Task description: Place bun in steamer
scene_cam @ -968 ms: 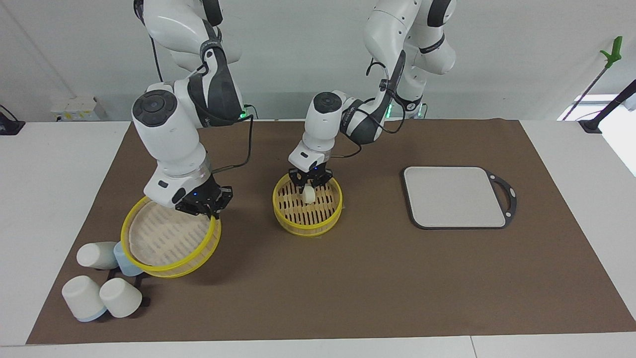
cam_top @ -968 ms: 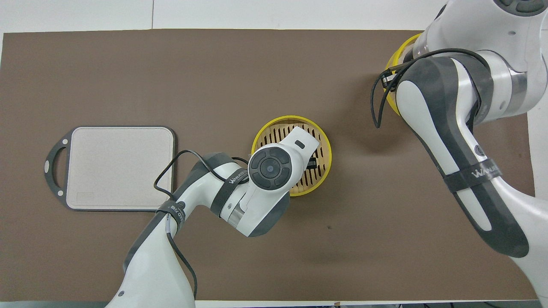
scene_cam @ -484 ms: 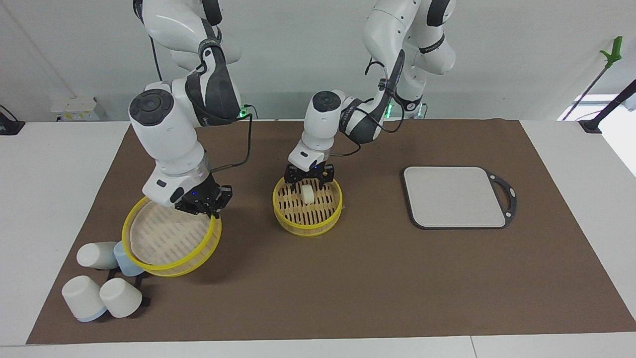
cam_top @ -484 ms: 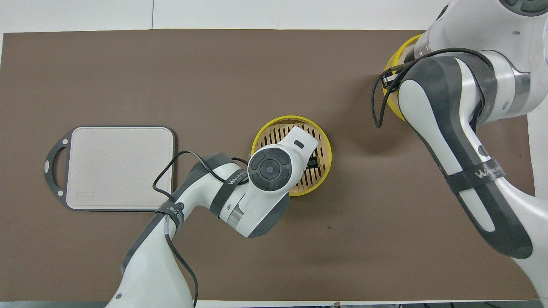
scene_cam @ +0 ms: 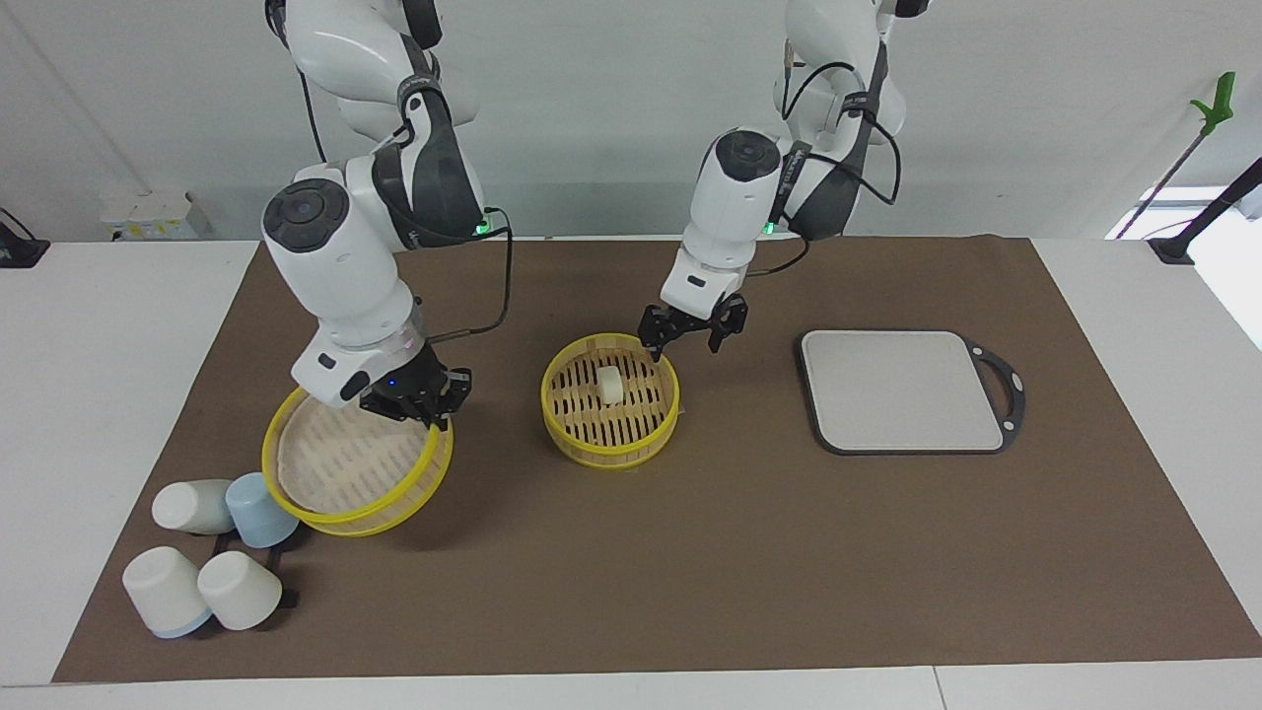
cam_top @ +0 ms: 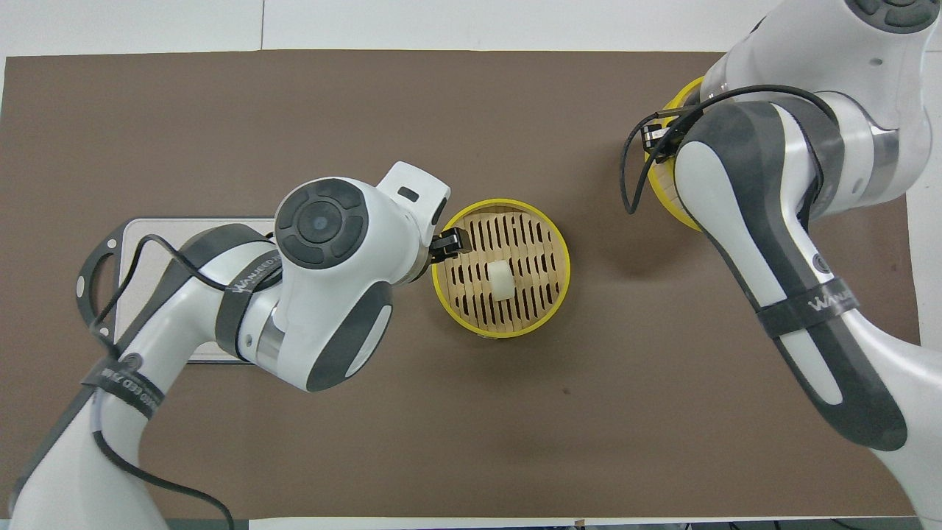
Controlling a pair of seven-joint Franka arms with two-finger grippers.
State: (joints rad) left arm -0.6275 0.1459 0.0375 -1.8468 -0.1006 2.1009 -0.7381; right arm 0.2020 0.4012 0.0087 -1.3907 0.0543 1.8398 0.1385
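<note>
Bun [scene_cam: 611, 385] is seen lying on the slatted floor of the steamer [scene_cam: 557, 409], near the middle of that round, yellow-rimmed basket, with nothing touching it. The steamer stands on the brown mat [scene_cam: 690, 552] about midway between the two arms' ends of the table.

The left gripper [scene_cam: 690, 333] is held in the air over the steamer's rim, at the edge toward the left arm's end of the table and on the robots' side. Its jaws are spread apart and nothing is held between them; clear space is seen between the fingertips and the bun.

The right gripper [scene_cam: 414, 399] is clamped on the rim of a second yellow-rimmed tier [scene_cam: 335, 503] (wider in the facing view than the steamer), which is held tilted above the mat toward the right arm's end of the table. The jaws appear to be closed on that rim, though the exact contact is partly hidden by the wrist. In the overhead view only a sliver of this tier [cam_top: 666, 195] is shown past the right arm.

A cluster of cups [scene_cam: 192, 582] is found near the held tier, at the mat's edge and farther from the robots; one pale blue cup [scene_cam: 258, 508] lies just beside the tier's lower edge.

A grey board [scene_cam: 902, 390] with a dark handled frame lies flat toward the left arm's end of the table, well apart from the steamer.
</note>
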